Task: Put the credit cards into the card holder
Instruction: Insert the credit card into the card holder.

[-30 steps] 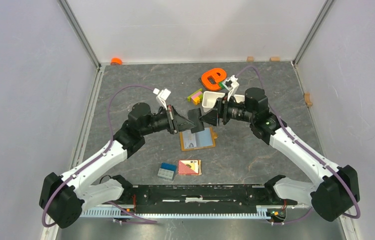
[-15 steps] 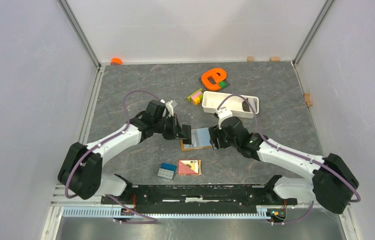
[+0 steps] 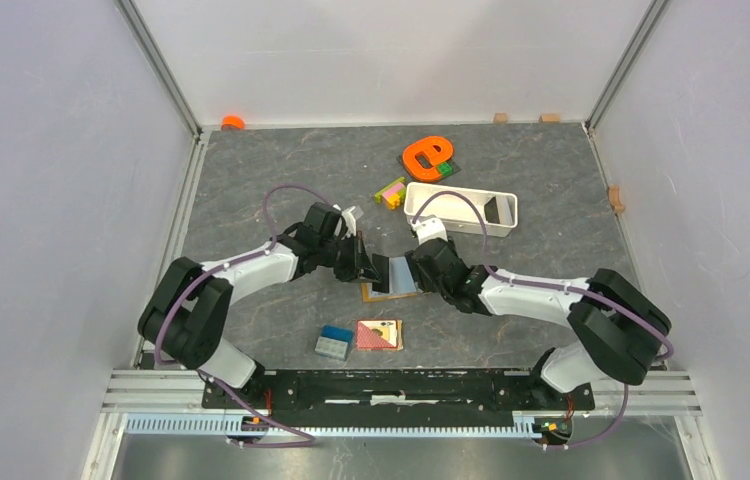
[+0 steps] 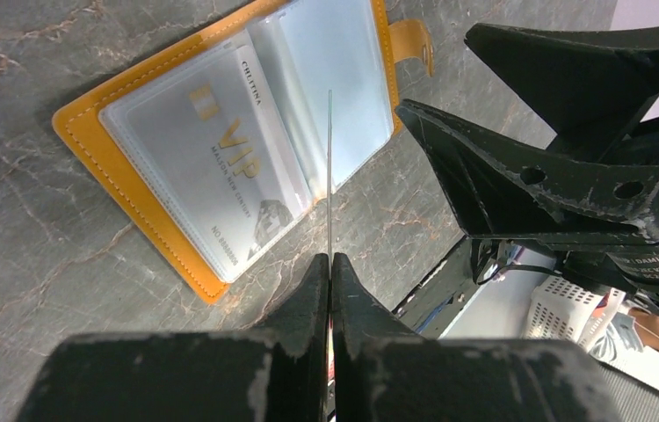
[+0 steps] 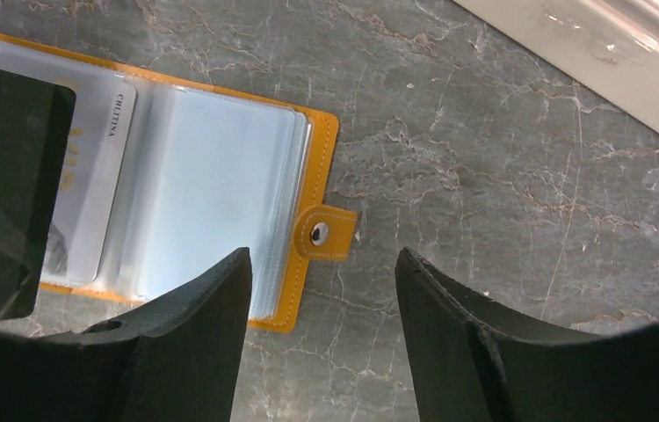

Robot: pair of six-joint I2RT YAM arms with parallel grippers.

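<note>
Card holder (image 3: pixel 399 278), a tan-orange leather-like bifold with clear plastic sleeves, lies open and flat on the grey marbled desk (image 3: pixel 251 170), between the two arms. Around it, from the left:

- a small orange cap (image 3: pixel 233 122) sits in the far corner;
- a blue-and-grey block (image 3: pixel 333 342) and a red-and-tan square tile (image 3: pixel 378 334) lie side by side nearer the arm bases;
- a cluster of yellow, pink and green blocks (image 3: pixel 389 192) lies beyond the holder;
- an orange letter-shaped piece (image 3: pixel 426 157) lies farther back;
- a white rectangular tray (image 3: pixel 461 226) stands just beyond the holder to the right.

A white credit card (image 4: pixel 220 167) sits inside the holder's left sleeve. It is printed "VIP" in gold, with a word like "CRILTINA" along one edge; the finer print is too small to read.

The left end effector (image 4: pixel 329 259) is pressed together, pinching a thin dark credit card (image 5: pixel 10 185) on edge over the holder's middle sleeves. Whether the card touches them I cannot tell. The right end effector (image 5: pixel 322 262) is spread wide and holds nothing. In its wrist view the holder's snap clasp (image 5: pixel 322 233) shows between the fingers.
</note>
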